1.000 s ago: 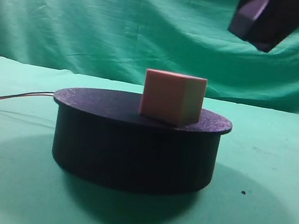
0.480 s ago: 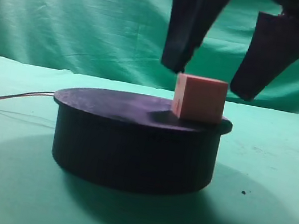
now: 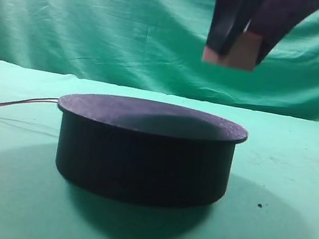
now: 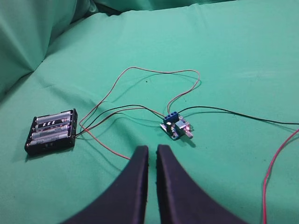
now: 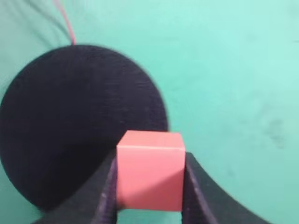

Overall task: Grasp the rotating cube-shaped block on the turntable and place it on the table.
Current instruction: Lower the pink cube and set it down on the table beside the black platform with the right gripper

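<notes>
My right gripper (image 3: 233,52) is shut on the pinkish-orange cube-shaped block (image 3: 243,52) and holds it in the air above the right part of the black turntable (image 3: 145,148). In the right wrist view the block (image 5: 149,170) sits squeezed between the two dark fingers (image 5: 108,186), with the turntable's dark round top (image 5: 79,121) below and to the left and the green table (image 5: 233,70) to the right. My left gripper (image 4: 152,150) is shut and empty over the green cloth, away from the turntable.
Thin wires (image 3: 10,104) trail left from the turntable. In the left wrist view a black battery holder (image 4: 51,131), a small blue circuit board (image 4: 176,127) and looping red and black wires (image 4: 154,74) lie on the cloth.
The right gripper came down around the block on the turntable, shut on it and lifted it off. The turntable top is now bare.
</notes>
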You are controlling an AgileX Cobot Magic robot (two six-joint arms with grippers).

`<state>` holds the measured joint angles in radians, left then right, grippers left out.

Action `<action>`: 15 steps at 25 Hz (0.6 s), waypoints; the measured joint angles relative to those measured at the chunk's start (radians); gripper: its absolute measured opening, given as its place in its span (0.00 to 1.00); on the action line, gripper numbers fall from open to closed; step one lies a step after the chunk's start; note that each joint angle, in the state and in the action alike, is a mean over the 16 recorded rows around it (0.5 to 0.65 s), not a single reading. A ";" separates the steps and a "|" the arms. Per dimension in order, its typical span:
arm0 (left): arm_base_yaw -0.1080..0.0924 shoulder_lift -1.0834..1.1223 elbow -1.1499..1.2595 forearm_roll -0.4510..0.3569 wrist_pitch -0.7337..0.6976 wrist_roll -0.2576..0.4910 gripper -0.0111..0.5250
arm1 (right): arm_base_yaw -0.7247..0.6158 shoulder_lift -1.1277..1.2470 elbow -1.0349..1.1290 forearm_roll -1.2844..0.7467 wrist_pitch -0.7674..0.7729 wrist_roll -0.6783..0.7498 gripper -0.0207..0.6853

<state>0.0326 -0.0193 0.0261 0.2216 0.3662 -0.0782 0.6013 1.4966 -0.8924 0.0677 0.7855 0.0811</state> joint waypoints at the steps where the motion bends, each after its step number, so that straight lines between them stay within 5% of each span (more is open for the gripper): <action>1: 0.000 0.000 0.000 0.000 0.000 0.000 0.02 | -0.010 0.000 0.019 0.008 -0.013 -0.006 0.37; 11: 0.000 0.000 0.000 0.000 0.000 0.000 0.02 | -0.040 0.027 0.088 0.078 -0.087 -0.058 0.59; 15: 0.000 0.000 0.000 0.000 0.000 0.000 0.02 | -0.040 -0.015 0.052 0.049 -0.034 -0.033 0.58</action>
<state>0.0326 -0.0193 0.0261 0.2216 0.3662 -0.0782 0.5616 1.4819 -0.8402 0.1165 0.7510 0.0485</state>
